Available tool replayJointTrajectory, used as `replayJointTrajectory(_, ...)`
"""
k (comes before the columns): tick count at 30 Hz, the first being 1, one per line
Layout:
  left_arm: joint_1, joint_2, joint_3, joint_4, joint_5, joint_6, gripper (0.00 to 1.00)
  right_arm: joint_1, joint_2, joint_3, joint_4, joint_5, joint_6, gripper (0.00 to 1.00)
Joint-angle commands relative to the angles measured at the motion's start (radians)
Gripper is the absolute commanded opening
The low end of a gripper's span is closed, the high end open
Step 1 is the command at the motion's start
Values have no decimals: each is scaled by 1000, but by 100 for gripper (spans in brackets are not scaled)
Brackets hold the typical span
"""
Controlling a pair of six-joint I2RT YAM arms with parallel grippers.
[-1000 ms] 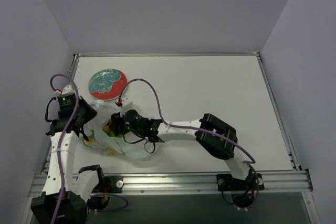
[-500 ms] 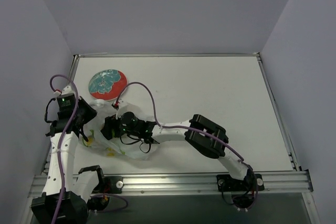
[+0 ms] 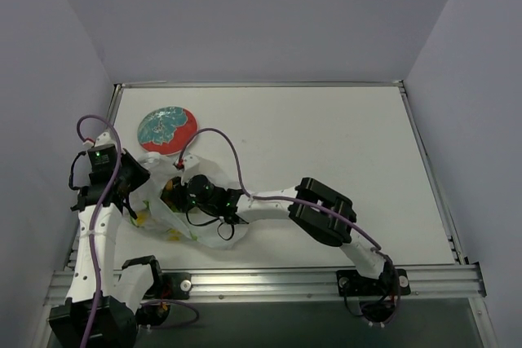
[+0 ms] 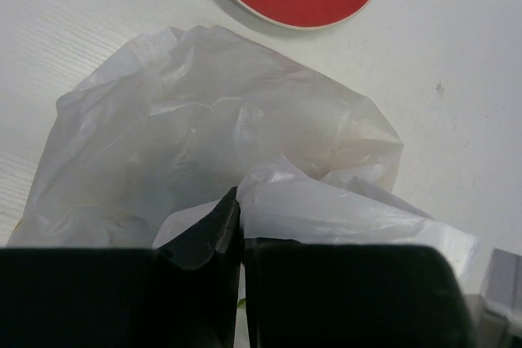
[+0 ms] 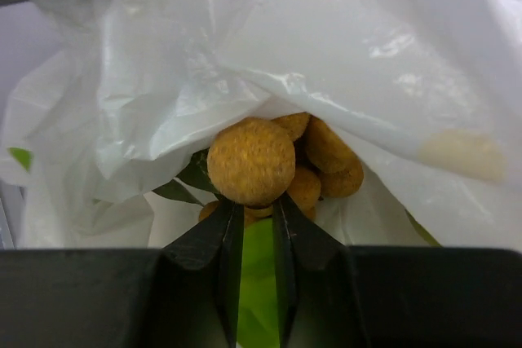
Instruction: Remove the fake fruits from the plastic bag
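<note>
from above, the bag is a crumpled white heap at the left front of the table. the right gripper is pushed into its mouth and covers most of what lies inside. only some yellow bits show through the film at 8 o'clock. the right wrist camera looks straight in: a bunch of orange-yellow berries with dark leaves sits under a fold of plastic, and a green piece lies below it. the left wrist camera shows only the bag's outside and a red rim of the plate. the plate lies just beside the bag, at 12 o'clock of it. the right arm reaches in from 4 o'clock.

the left gripper, at 9 o'clock of the bag, is clamped tight on a fold of film. the right fingers stand nearly together with a thin slit between them, tips against the front berry. whether they truly pinch it i cannot tell.
</note>
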Motion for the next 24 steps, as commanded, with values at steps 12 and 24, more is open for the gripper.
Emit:
replayJointTrajectory(12, 5, -62, 45, -42, -85, 14, 2, 82, -350, -146, 39, 267, -170, 0)
replayJointTrajectory(24, -18, -151, 72, -118, -55, 38, 2, 133, -406, -106, 75, 499, -301, 0)
